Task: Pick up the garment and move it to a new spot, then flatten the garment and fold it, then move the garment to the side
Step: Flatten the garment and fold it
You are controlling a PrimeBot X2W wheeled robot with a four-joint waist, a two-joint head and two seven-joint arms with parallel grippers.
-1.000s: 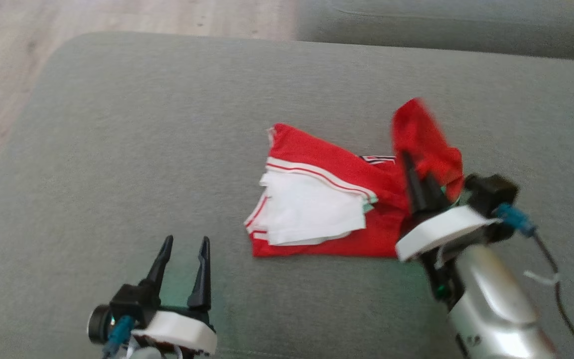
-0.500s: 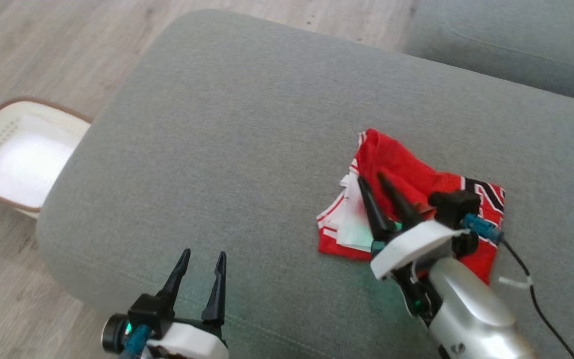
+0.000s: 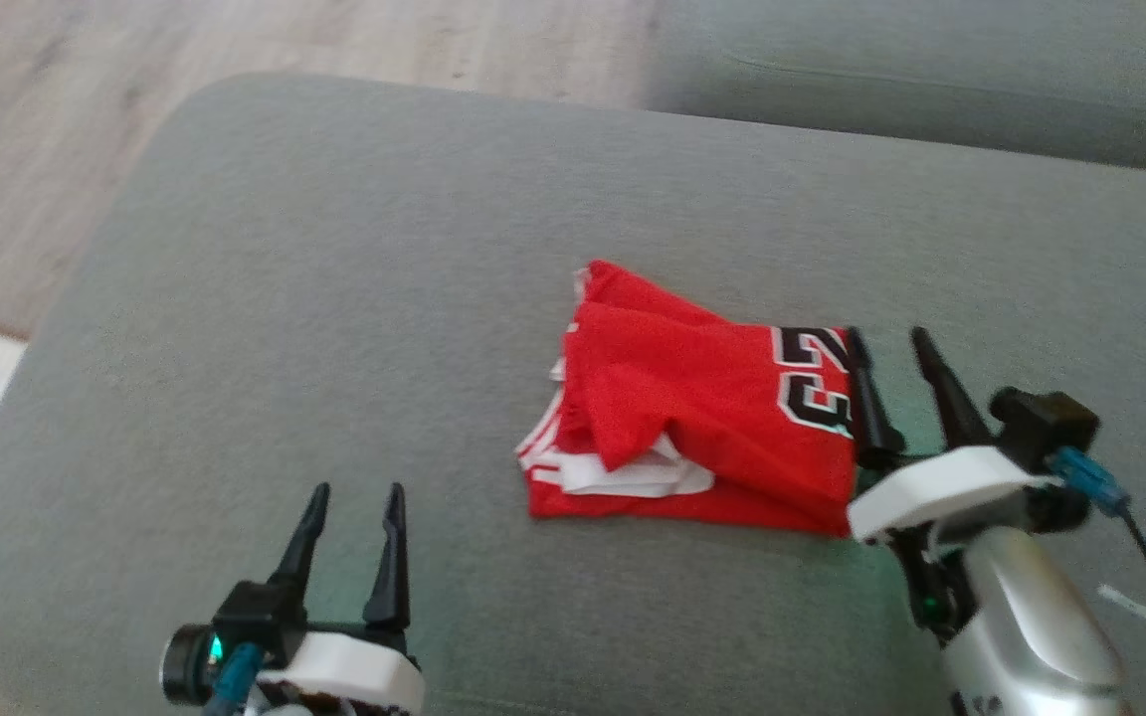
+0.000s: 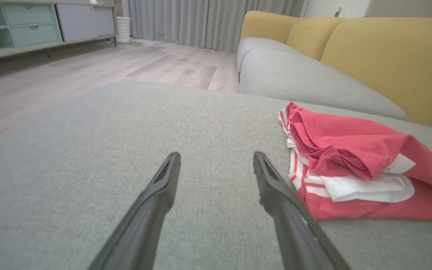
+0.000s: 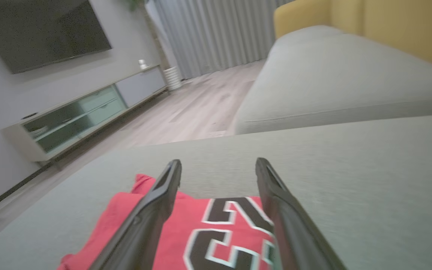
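Garment [image 3: 692,418]: folded red jersey, lying flat on grey sofa cushion [image 3: 334,298].
Right hand [image 3: 887,336]: fingers spread, holding nothing, at the jersey's right edge.
Left hand [image 3: 357,489]: fingers spread, empty, well apart from jersey.

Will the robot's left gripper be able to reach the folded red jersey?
Probably yes: the left gripper is open, with bare grey sofa cushion between it and the folded red jersey.

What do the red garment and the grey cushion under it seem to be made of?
Red garment: thin matte knit, probably synthetic jersey; it folds limply. Grey cushion: woven upholstery cloth, matte, finely flecked weave.
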